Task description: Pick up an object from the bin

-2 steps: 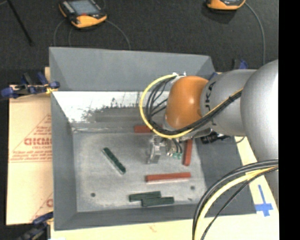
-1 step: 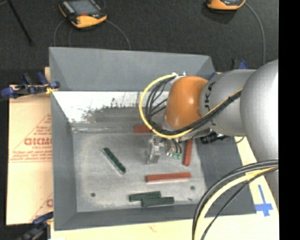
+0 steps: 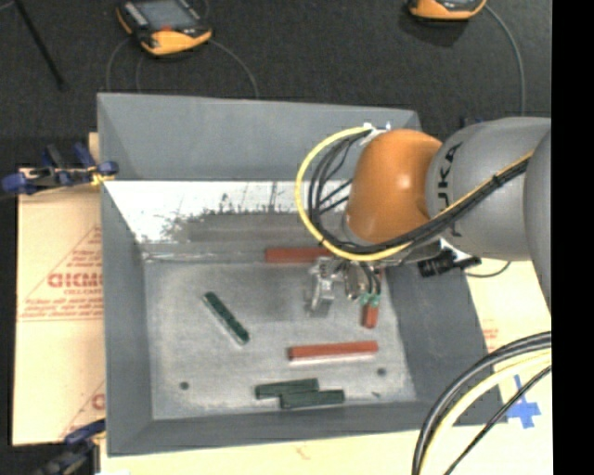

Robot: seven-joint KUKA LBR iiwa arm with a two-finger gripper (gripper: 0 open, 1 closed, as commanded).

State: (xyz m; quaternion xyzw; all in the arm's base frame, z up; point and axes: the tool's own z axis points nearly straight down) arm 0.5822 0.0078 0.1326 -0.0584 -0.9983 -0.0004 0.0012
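Jaws over bin floor [image 3: 186, 343]; short red block [image 3: 370, 316] just beside.

Beyond the bin's [image 3: 125, 306] far wall you see an orange-and-black handheld device [image 3: 162, 23] on the dark carpet [image 3: 306, 46], and a second device [image 3: 445, 7] cut off by the top edge. In the bin, a slanted dark green bar [image 3: 225, 317] lies toward the view's left, and two dark green bars [image 3: 300, 395] lie touching by the near wall.

Light falls unevenly from above. The bin's [image 3: 125, 306] far wall glares white; its right wall lies in soft shadow below the arm [image 3: 492, 186], whose orange cover [image 3: 390, 186] shows mild sheen.
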